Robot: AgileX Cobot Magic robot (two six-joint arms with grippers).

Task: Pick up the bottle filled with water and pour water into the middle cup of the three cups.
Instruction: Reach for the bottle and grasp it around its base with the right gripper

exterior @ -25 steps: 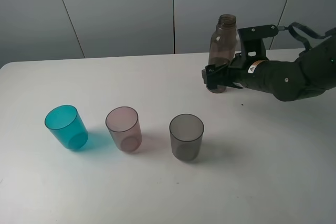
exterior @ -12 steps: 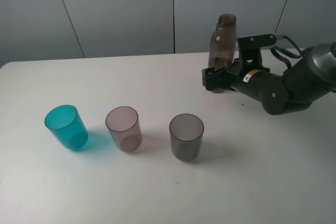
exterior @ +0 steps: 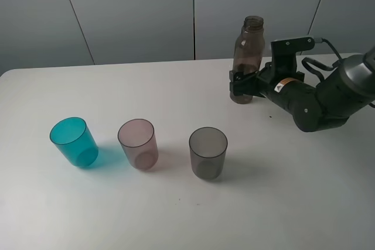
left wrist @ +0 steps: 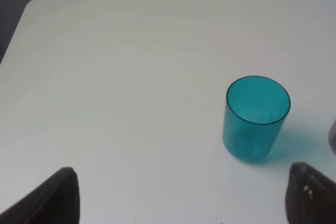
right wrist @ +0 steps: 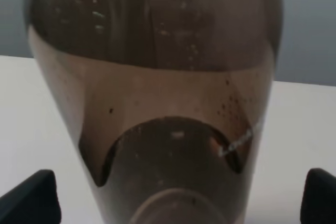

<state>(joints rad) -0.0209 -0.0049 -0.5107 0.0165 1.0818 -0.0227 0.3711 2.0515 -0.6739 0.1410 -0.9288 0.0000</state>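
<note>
The right gripper (exterior: 241, 84) is edging closer around the bottle (exterior: 248, 51), jaws apart. The left gripper (left wrist: 184, 199) is hanging open. The orange arm label (exterior: 286, 82) is staying unreadable.

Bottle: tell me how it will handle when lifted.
The bottle is tall and slim, so it probably tips easily if nudged. Its smooth plastic wall may slip or flex when squeezed. It has no cap, so tilting it early would likely spill whatever it holds.
</note>
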